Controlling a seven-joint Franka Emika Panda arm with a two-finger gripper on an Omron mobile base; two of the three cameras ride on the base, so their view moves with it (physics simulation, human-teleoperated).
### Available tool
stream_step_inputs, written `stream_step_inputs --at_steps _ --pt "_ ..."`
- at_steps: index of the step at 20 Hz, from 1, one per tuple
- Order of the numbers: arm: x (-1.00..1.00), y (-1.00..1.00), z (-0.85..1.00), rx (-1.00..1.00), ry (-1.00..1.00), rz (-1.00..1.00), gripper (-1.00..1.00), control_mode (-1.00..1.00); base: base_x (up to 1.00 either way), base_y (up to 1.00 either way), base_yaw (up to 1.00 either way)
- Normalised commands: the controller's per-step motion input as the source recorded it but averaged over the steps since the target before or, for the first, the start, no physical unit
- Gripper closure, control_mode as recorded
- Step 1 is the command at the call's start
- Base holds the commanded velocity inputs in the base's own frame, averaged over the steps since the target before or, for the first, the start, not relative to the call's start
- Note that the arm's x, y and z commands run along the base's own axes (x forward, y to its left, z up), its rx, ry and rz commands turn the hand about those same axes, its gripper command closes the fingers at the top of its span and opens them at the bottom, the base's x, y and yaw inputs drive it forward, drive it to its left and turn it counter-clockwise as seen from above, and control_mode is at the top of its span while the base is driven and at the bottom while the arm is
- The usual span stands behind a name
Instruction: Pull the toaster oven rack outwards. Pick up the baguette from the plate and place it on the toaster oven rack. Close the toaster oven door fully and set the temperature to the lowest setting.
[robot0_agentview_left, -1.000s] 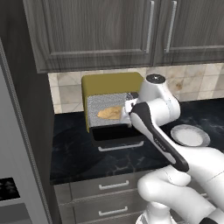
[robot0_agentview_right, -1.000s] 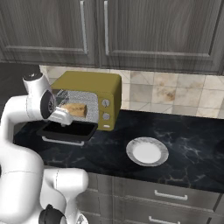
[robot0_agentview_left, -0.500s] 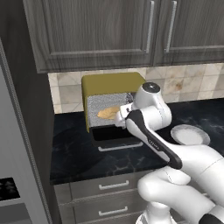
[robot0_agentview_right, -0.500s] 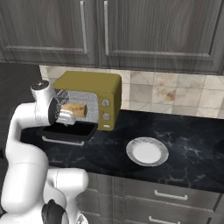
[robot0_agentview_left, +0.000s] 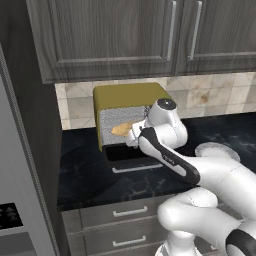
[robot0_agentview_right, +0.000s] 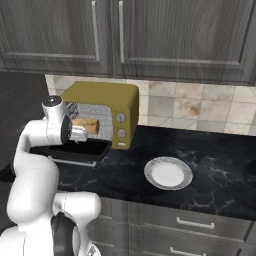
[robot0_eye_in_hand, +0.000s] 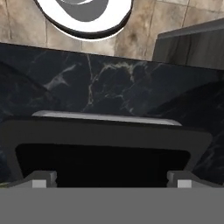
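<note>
The baguette (robot0_agentview_right: 86, 124) lies on the toaster oven rack (robot0_agentview_right: 80, 112) inside the mustard toaster oven (robot0_agentview_right: 107, 98) — door (robot0_agentview_right: 80, 150) dropped flat, its silver handle at the front edge. The gripper (robot0_eye_in_hand: 111, 177) hangs over that door, fingers spread wide with nothing between them — in the right base view the hand sits at nine o'clock of the baguette. The white plate (robot0_agentview_right: 168, 173) lies bare on the black counter (robot0_agentview_right: 215, 170), off at four o'clock from the oven.
</note>
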Motion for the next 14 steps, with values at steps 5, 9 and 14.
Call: stream_step_inputs --at_steps 5,9,14 --pt "0.24 0.03 -0.08 0.00 0.00 0.00 -1.00 -1.00 0.00 0.00 0.00" --pt "0.20 0.01 -0.09 0.00 0.00 -0.02 -1.00 -1.00 0.00 0.00 0.00" --pt "0.15 0.00 -0.17 0.00 0.00 -0.04 -1.00 -1.00 0.00 0.00 0.00"
